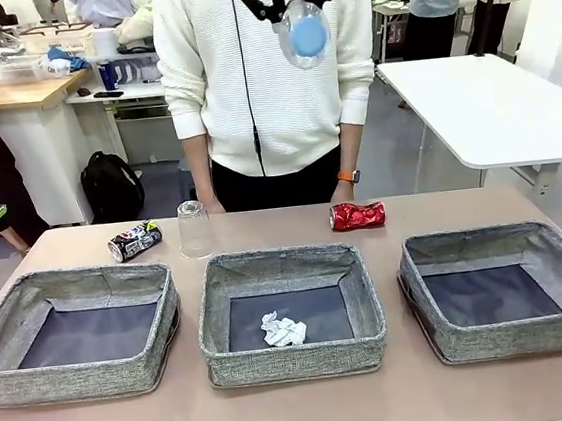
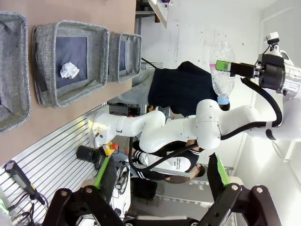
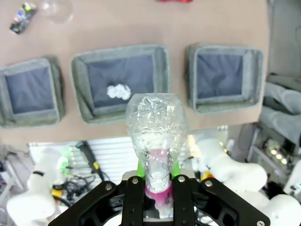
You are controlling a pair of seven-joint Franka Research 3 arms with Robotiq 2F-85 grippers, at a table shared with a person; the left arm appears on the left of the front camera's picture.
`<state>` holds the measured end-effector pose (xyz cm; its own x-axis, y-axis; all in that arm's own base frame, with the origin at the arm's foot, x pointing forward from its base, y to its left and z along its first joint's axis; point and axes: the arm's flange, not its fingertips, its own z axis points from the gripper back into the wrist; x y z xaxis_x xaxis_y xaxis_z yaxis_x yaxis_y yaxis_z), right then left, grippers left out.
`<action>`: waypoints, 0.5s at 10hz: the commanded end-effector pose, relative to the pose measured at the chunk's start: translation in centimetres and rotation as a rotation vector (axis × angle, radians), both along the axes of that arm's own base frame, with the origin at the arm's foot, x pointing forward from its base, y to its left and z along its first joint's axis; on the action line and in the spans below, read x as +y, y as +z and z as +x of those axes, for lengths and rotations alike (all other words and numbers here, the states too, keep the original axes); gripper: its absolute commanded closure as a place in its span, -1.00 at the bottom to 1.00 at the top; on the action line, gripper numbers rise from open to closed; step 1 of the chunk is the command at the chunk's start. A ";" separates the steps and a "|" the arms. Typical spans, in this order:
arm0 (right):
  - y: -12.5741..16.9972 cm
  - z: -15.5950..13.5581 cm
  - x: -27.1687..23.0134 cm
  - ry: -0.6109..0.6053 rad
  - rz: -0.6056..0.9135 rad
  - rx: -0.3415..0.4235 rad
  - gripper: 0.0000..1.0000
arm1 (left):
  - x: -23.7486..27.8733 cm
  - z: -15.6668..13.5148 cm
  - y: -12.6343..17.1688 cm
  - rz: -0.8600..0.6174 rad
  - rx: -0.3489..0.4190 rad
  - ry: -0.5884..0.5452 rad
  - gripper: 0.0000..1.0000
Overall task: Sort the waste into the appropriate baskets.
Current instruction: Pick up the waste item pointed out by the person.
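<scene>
My right gripper (image 3: 157, 186) is shut on the clear pink-labelled bottle (image 3: 157, 122), high above the table; in the front view the gripper (image 1: 295, 8) holds the bottle (image 1: 303, 35) with its blue cap showing. Three grey baskets (image 1: 68, 285) (image 1: 284, 260) (image 1: 485, 239) stand in a row. The crumpled paper wad (image 1: 282, 330) lies in the middle one. Behind them on the table are the dark printed can (image 1: 134, 241), the upturned clear cup (image 1: 194, 228) and the crushed red can (image 1: 357, 216). My left gripper (image 2: 162, 188) is open and holds nothing, raised off the table's side.
A person in a white sweater (image 1: 267, 81) stands at the far edge with both hands (image 1: 342, 192) down at the table. The left and right baskets hold nothing. A white table (image 1: 491, 108) stands at the back right.
</scene>
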<state>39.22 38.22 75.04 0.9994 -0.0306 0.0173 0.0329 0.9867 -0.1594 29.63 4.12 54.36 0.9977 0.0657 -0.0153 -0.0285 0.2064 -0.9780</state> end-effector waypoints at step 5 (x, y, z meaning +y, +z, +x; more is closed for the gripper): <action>-0.4 0.4 -0.3 -0.006 -0.002 0.018 0.59 | 0.0 0.1 0.2 -0.017 -0.023 0.000 -1.00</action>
